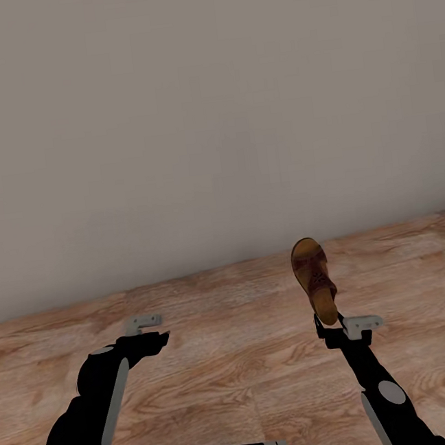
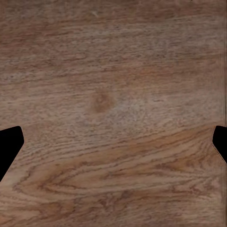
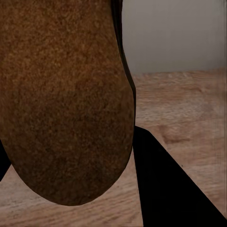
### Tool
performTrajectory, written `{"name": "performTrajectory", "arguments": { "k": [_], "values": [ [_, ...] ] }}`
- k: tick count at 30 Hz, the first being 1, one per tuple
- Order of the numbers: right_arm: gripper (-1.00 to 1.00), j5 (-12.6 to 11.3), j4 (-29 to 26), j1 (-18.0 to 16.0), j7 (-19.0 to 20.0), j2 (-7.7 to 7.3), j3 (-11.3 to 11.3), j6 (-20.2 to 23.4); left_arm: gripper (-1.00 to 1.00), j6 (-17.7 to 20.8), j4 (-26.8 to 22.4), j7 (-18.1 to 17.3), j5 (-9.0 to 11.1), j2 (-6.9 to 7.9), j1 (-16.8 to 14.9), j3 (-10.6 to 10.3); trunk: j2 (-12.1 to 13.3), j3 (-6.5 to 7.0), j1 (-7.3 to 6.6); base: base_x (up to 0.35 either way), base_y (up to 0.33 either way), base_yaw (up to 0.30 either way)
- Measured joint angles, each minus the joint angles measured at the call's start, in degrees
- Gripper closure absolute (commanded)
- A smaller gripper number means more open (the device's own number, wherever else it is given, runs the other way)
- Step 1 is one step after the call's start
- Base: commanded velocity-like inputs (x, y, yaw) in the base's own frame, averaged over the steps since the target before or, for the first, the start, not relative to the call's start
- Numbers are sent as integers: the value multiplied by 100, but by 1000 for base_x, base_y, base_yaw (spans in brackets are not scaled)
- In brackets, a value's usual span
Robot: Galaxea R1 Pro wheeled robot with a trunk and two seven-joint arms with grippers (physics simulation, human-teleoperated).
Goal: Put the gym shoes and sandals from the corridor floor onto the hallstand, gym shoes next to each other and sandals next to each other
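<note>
Right gripper (image 1: pixel 328 322) clamps one sandal (image 1: pixel 314 278) by its heel, held up near the wall (image 1: pixel 203 114); left gripper (image 2: pixel 113 142) spread wide, empty. Carrying step; next, probably find the rack.

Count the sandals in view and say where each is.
1. The sandal is held off the floor by the right gripper, toe pointing up toward the wall. Its mate may be out of frame.
</note>
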Motion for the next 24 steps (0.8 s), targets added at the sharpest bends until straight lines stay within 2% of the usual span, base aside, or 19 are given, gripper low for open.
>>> {"name": "performTrajectory", "arguments": {
  "k": [24],
  "values": [
    [100, 0, 0, 0, 0, 2, 0, 0, -100, -2, 0, 0, 0, 0, 0, 0, 0, 189, 0, 0, 0, -222]
  ]
}}
